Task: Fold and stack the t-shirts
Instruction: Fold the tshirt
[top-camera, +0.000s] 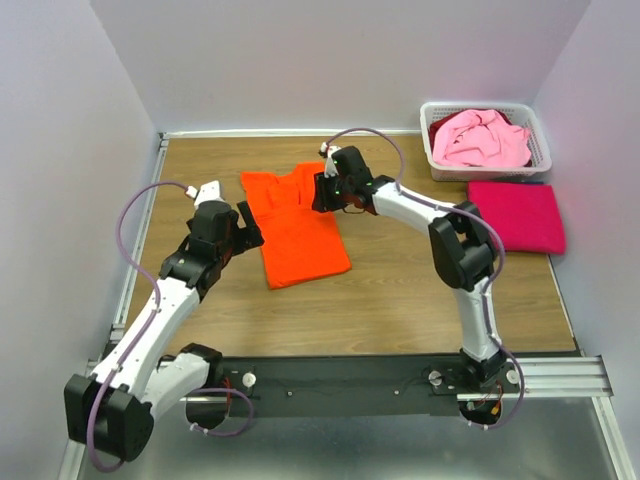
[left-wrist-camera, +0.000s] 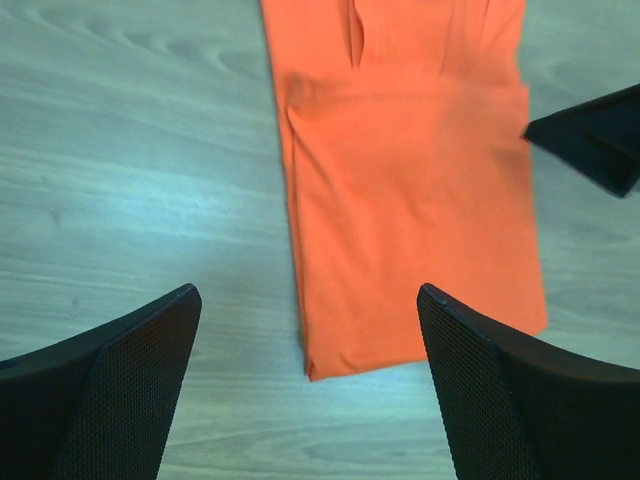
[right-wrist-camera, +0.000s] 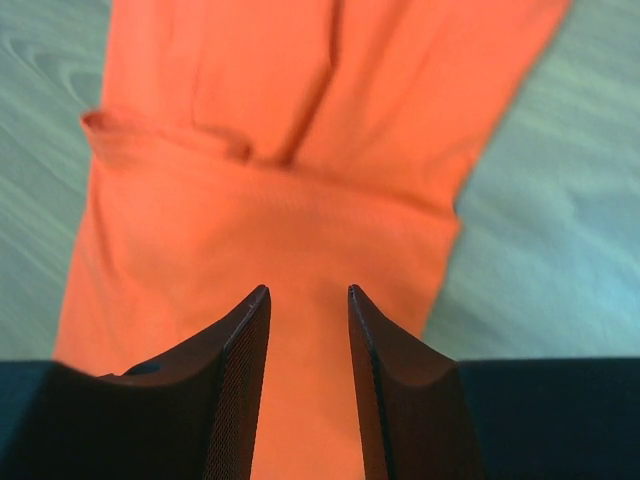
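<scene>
The orange t-shirt (top-camera: 298, 228) lies on the wooden table as a long folded strip, its sleeves at the far end. My left gripper (top-camera: 248, 236) stands wide open just off the shirt's left edge; in the left wrist view its gripper (left-wrist-camera: 308, 292) frames the near corner of the orange t-shirt (left-wrist-camera: 410, 200) and holds nothing. My right gripper (top-camera: 322, 190) hovers over the shirt's far end. In the right wrist view the right gripper (right-wrist-camera: 308, 290) has its jaws narrowly apart above the orange cloth (right-wrist-camera: 270, 215), with nothing pinched. A magenta-red t-shirt (top-camera: 516, 215) lies folded at the right. A pale pink t-shirt (top-camera: 480, 138) sits crumpled in the basket.
The white slotted basket (top-camera: 432, 152) stands at the back right, right behind the folded magenta shirt. White walls close in the table on three sides. A black fingertip of the right gripper (left-wrist-camera: 595, 140) shows at the right edge of the left wrist view.
</scene>
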